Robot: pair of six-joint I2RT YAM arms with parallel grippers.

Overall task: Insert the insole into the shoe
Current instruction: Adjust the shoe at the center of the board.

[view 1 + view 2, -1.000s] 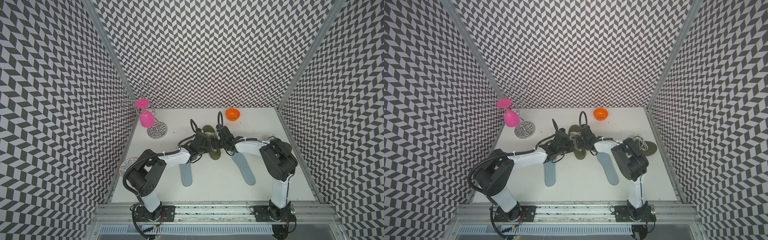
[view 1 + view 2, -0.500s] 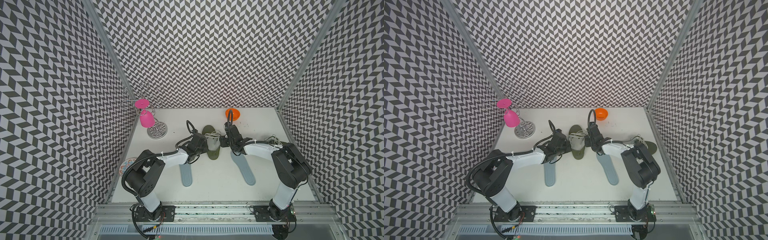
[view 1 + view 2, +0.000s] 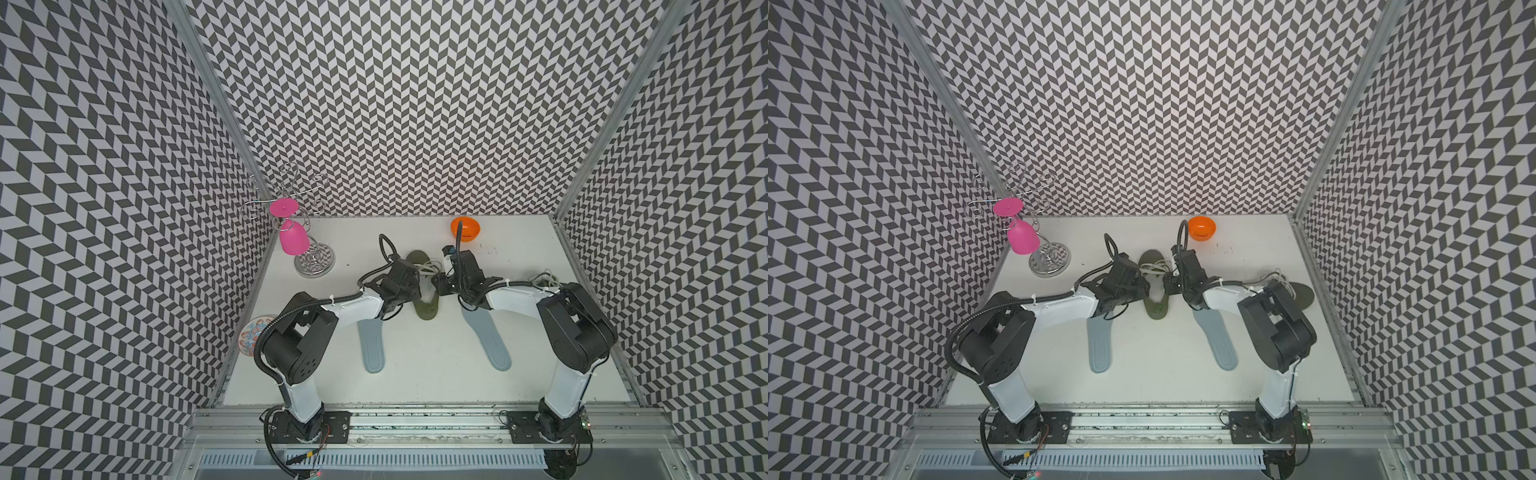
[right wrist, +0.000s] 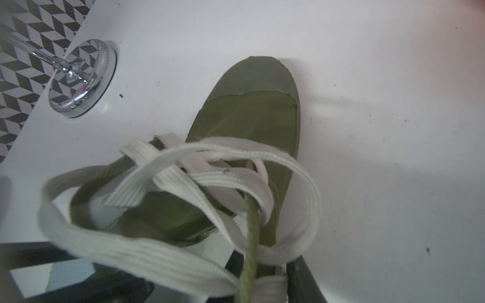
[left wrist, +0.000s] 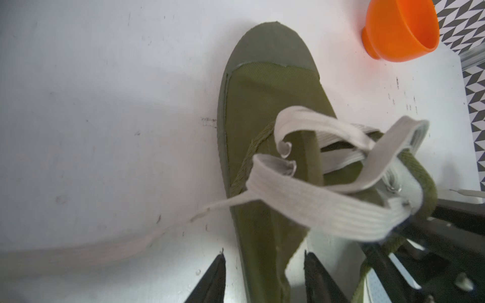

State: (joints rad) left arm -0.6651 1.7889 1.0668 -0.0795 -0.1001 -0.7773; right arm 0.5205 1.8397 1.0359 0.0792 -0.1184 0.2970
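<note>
White tabletop [image 3: 415, 386] btwn zigzag walls: green shoe [image 3: 426, 309] sits mid-frame in both top views, toe pointing up the frame, both arms at its mouth. Left gripper [image 5: 265, 278] is spread, w/ the shoe's side wall btwn its jaws. Right gripper [image 3: 441, 286]: can't tell if it's pinching. Grey insole [image 3: 371, 345] lies flat below-left of the shoe, second insole [image 3: 486, 343] below-right, neither held. Imo: hold the mouth wide, get the laces [image 5: 315, 210] clear, then feed an insole in toe-first.

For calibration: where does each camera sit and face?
Top views: high above the arm bases, looking down toward the back wall; both arms show, left gripper and right gripper at the shoe.
Left wrist: on left arm, faces shoe toe, orange bowl; its fingertips show.
Right wrist: on right arm, faces shoe toe, chrome stand; its fingers barely show.
All share the shoe.
</note>
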